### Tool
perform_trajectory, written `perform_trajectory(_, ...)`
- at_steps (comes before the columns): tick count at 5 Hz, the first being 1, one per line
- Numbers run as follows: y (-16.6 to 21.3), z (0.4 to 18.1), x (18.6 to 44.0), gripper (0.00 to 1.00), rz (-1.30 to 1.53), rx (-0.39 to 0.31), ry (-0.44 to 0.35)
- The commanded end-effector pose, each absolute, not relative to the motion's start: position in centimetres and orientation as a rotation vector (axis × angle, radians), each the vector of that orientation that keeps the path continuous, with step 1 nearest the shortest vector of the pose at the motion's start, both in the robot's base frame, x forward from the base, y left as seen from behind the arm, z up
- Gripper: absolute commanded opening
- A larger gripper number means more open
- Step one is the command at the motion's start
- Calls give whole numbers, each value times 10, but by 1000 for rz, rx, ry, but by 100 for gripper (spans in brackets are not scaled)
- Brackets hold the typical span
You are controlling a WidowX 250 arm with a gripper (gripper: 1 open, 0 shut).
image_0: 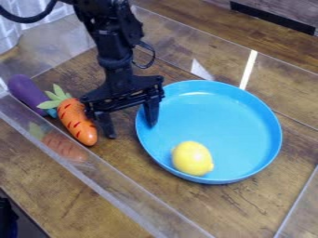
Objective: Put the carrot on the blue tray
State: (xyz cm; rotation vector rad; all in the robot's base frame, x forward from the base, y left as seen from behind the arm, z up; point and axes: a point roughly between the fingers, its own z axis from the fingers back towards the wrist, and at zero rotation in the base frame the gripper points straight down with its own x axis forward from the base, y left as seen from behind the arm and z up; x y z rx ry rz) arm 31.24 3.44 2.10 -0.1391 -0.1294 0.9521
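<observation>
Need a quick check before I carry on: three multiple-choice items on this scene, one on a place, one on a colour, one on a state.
1. Where is the lemon?
A) beside the eggplant
B) in the dish
C) on top of the carrot

2. What colour is the dish?
A) red
B) green
C) blue

3. How does the pincer stand?
A) open
B) shut
C) shut on the lemon

1: B, the yellow lemon lies inside the raised rim of the dish.
2: C, its whole bowl shows bright blue.
3: A, the fingers of the pincer are spread wide, one toward the carrot, the other at the dish's rim.
</observation>
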Motion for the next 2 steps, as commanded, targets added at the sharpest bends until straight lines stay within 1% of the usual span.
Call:
perform_trajectory(1,32,19,312,100,964,-133,-144)
perform_trajectory(2,34,17,309,100,992,-123,-148)
